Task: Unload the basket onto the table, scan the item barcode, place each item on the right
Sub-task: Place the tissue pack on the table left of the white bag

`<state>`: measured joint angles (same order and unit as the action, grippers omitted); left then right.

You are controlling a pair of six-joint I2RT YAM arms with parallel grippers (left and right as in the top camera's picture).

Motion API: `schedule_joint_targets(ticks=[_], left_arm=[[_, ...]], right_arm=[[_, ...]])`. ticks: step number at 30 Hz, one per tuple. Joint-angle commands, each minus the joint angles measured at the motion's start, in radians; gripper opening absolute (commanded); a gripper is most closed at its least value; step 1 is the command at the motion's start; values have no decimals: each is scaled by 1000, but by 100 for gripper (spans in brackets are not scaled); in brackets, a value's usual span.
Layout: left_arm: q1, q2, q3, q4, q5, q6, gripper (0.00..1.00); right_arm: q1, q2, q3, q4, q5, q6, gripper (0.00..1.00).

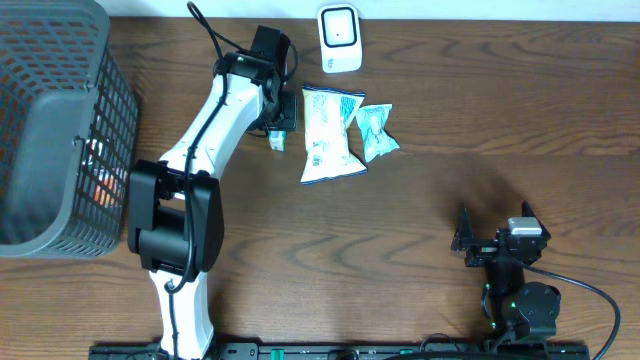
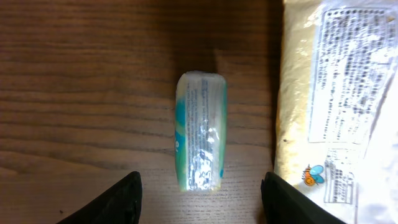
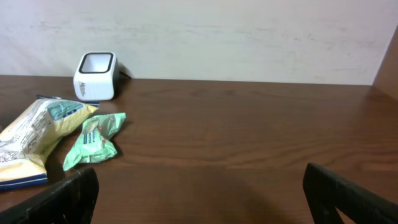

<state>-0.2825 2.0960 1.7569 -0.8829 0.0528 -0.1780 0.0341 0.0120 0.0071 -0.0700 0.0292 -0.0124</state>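
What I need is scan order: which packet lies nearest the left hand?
The small teal-and-white packet, lying on the table below the open left hand; the large cream bag and the crumpled green packet lie farther off.

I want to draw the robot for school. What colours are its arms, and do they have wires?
The left arm is white with black joints, and a thin black cable runs along it. The right arm is mostly black, with a grey block near its wrist, tiny green lights and its own black cable. Both have black fingers.
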Motion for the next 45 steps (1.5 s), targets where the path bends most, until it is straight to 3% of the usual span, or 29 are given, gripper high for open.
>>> schedule_joint_targets(ticks=[1,14,22,27,32,38,45], left_arm=[[2,-91,-2,-2,-9,9,60],[18,-353,-2,97,-17,9,60],[94,-512,-2,180,-17,9,61],[212,-606,-2,221,-17,7,61],[401,-666,-2,222,-17,-80,62],[629,-668,-3,212,-16,-226,62],[800,-646,-3,178,-16,-273,62]], right_arm=[[0,-5,-2,-4,-2,-11,99],[0,-5,-2,-4,-2,-11,99],[0,-5,-2,-4,-2,-11,99],[0,-5,-2,-4,-2,-11,99],[0,-5,-2,-4,-2,-11,99],[0,-5,-2,-4,-2,-11,99],[0,-5,-2,-4,-2,-11,99]])
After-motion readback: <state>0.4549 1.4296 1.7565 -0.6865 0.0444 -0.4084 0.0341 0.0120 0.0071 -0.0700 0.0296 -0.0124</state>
